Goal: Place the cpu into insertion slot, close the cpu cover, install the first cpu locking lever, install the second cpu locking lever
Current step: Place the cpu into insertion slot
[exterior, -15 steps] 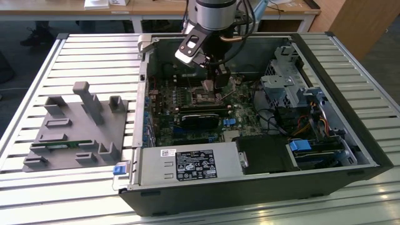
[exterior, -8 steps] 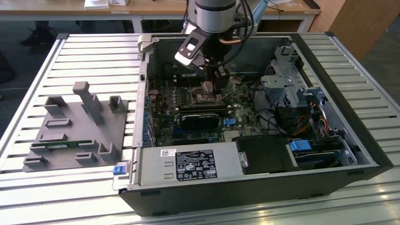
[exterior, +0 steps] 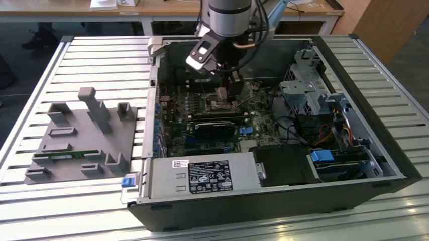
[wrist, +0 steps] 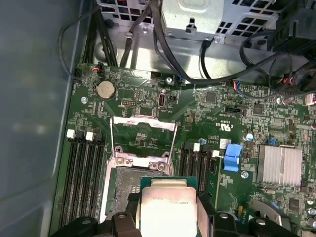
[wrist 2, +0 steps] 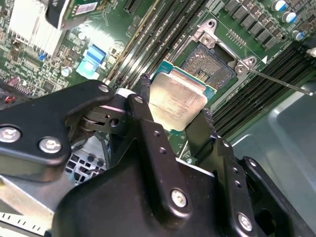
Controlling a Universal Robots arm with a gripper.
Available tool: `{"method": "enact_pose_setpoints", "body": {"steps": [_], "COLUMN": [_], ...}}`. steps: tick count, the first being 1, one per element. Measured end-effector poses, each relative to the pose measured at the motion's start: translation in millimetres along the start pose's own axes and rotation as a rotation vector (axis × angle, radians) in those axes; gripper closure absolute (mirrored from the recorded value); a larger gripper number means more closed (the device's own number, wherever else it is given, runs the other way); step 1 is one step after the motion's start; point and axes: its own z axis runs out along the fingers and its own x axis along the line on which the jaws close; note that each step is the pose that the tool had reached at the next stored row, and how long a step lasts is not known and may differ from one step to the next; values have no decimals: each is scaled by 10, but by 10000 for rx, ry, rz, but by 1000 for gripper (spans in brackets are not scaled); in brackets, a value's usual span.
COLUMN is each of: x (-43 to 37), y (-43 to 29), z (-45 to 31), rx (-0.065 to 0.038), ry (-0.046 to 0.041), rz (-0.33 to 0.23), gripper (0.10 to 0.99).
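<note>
Inside the open computer case (exterior: 282,206), over the green motherboard (wrist: 232,133), the gripper (wrist 2: 175,98) hangs near the raised cpu cover (wrist: 143,123) and the bare insertion slot (wrist: 128,185). Its black fingers pinch the cpu (wrist: 168,207) by opposite edges, unseated beside the slot.

The exterior view looks down from well back onto the computer case (exterior: 268,213), arm (exterior: 228,15) at twelve o'clock, while both wrist views ride close above the motherboard (wrist: 197,114), sharing chip (wrist: 168,212) and socket (wrist: 128,185).
</note>
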Motion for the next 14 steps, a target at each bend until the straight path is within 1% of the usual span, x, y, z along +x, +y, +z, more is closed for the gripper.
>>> {"method": "enact_pose_setpoints", "body": {"steps": [6, 14], "x": [12, 13], "y": [-13, -16], "z": [42, 72], "rx": [1, 1], "ry": [-6, -6], "rz": [79, 80], "gripper": [549, 549]}}
